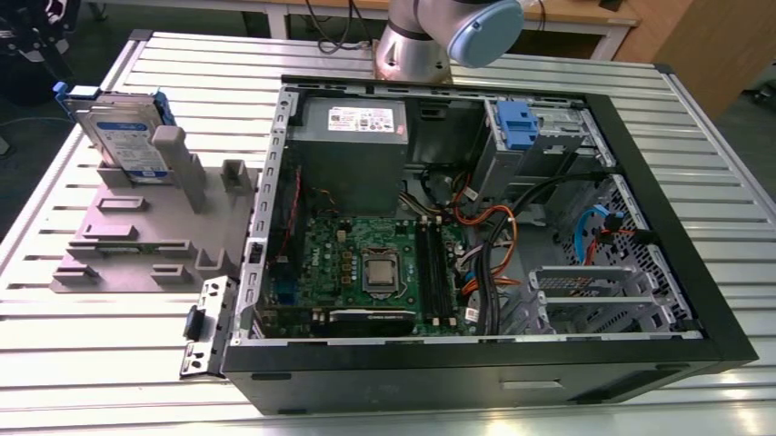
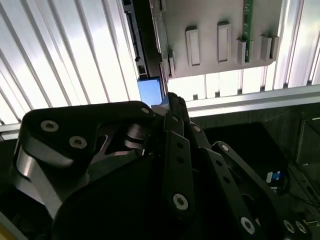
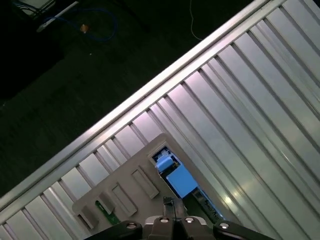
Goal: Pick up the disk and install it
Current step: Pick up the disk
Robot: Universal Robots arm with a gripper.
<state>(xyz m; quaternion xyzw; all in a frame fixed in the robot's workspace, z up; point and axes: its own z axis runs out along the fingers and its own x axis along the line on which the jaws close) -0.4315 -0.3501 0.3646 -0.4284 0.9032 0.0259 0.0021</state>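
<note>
Hovering high over the grey holder (image 1: 145,232) at the exterior view's left, I am at the pickup step, with nothing grasped yet. The disk (image 1: 125,136) stands on edge in that holder, on the slatted tabletop (image 1: 109,363) just beside the open computer case (image 1: 461,377). It is well apart from the drive bay (image 1: 533,136) with the blue latch (image 1: 515,123), which sits inside the case toward the exterior view's right. In the first wrist view the claw (image 3: 168,202) points down at the disk, with clear air between them. Its fingers look drawn together at the tips and hold nothing; the second wrist view shows the same narrow tip. As I judge it, the pickup calls for spreading the claw wider than the disk is thick and lining the fingers up with its flat faces. Then it means coming straight down so the pads close on metal, not on the disk's blue edge or the holder's posts.
</note>
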